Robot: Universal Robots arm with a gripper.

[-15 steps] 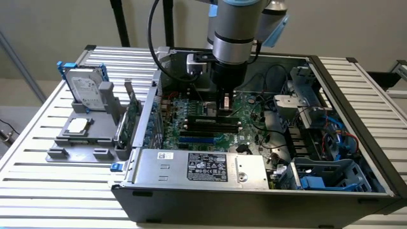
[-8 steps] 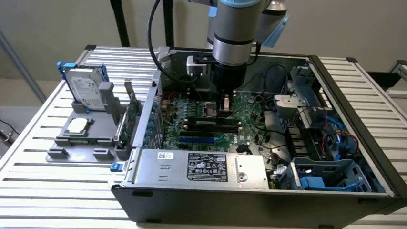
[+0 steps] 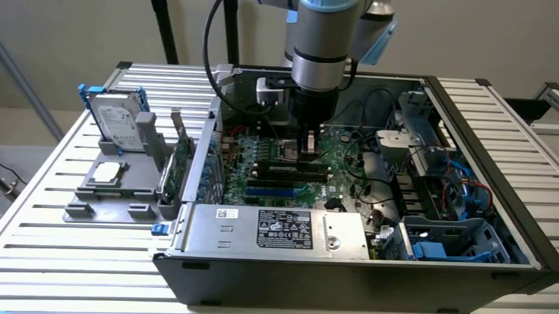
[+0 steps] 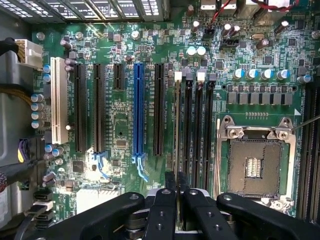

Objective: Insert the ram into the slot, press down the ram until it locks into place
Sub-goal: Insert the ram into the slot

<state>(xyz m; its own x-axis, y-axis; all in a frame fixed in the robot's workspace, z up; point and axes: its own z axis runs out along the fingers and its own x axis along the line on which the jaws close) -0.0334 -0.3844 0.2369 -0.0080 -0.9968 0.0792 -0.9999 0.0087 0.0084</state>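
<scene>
Gripper (image 4: 176,182) clamped on the ram (image 4: 177,125), which stands edge-on along the slot (image 4: 178,77), beside identical black sockets (image 4: 189,130)

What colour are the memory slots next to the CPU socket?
The memory slots are black, clearest in the wrist view.

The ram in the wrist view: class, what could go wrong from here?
The ram, pinched thin-edge-up in the hand, could tilt under pressure, so that one end locks while the end by the white clip sits proud. Identical black slots lie close beside it; slight sideways drift might put it in the wrong one.
</scene>
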